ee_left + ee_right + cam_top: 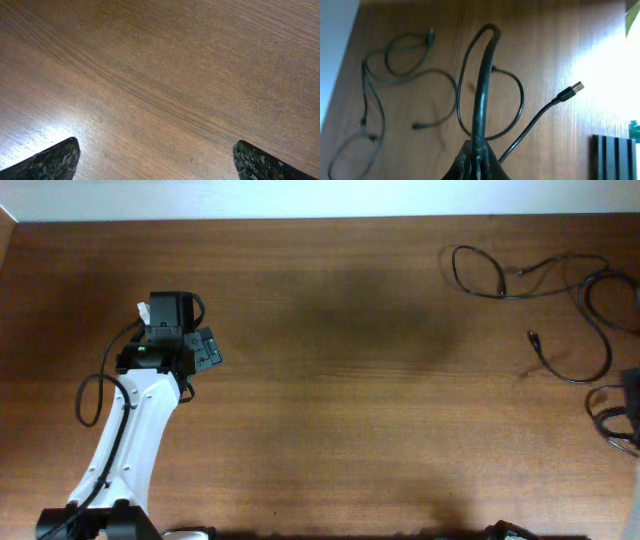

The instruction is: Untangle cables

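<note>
Cables: roughly two loose on table, one clamped in right jaws; left jaws apart.

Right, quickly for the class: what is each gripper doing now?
Left gripper: open, holding nothing.
Right gripper: closed on a black cable.

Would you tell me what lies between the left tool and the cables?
Overhead, only bare table lies between the left tool and the cables.
</note>
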Controlling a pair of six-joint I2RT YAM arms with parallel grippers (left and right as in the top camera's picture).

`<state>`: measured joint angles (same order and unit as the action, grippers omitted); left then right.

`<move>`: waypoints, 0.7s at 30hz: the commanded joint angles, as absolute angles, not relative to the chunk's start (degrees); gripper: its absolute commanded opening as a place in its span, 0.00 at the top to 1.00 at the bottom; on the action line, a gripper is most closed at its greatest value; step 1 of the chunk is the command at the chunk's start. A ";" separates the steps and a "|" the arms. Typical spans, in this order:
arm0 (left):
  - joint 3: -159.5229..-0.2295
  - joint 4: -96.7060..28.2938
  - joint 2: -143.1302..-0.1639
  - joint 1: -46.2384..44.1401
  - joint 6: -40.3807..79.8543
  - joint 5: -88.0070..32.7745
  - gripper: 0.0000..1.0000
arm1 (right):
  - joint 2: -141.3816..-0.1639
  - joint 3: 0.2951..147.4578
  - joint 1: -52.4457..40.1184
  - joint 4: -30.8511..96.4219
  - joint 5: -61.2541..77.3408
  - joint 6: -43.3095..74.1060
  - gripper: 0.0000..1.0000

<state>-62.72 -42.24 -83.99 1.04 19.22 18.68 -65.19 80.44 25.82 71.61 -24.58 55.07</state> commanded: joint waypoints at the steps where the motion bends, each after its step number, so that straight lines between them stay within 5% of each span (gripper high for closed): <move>1: -62.72 -42.11 -83.59 0.91 18.57 18.87 0.01 | -64.95 80.36 31.03 69.06 -25.50 54.78 0.96; 12: -62.72 -42.11 -83.59 0.91 18.57 18.87 0.01 | -82.83 80.36 37.65 45.63 -22.09 48.23 0.96; 21: -62.72 -42.11 -83.59 0.91 18.57 18.87 0.01 | -99.77 80.36 47.29 41.32 -14.17 44.27 0.96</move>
